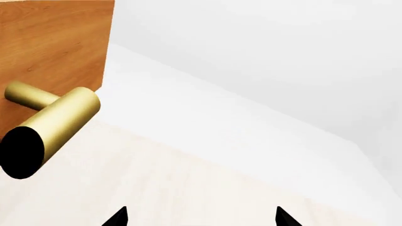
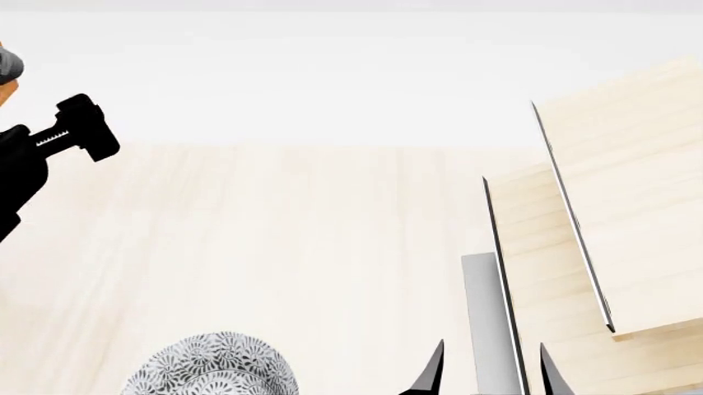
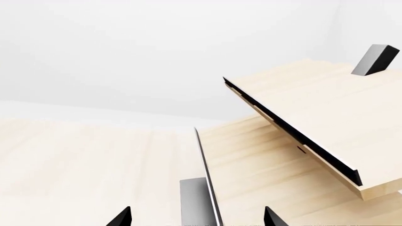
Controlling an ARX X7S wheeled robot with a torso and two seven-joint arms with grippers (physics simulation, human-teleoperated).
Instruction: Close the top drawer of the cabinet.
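Observation:
In the left wrist view an orange-brown wood-grain front of the cabinet [image 1: 53, 42] carries a brass bar handle [image 1: 53, 125], seen end-on and very close. I cannot tell which drawer this front belongs to. My left gripper [image 1: 201, 218] is open and empty, its two black fingertips apart, beside and short of the handle without touching it. In the head view only my black left arm [image 2: 61, 136] shows at the far left edge, with a sliver of orange wood [image 2: 5, 92] beside it. My right gripper [image 2: 491, 372] is open and empty; it also shows in the right wrist view [image 3: 197, 218].
A pale wooden slanted rack [image 2: 615, 206] with thin dark-edged panels stands at the right, just beyond my right gripper, also in the right wrist view [image 3: 314, 117]. A grey patterned bowl [image 2: 214, 369] sits at the near edge of the pale wooden tabletop [image 2: 286, 239].

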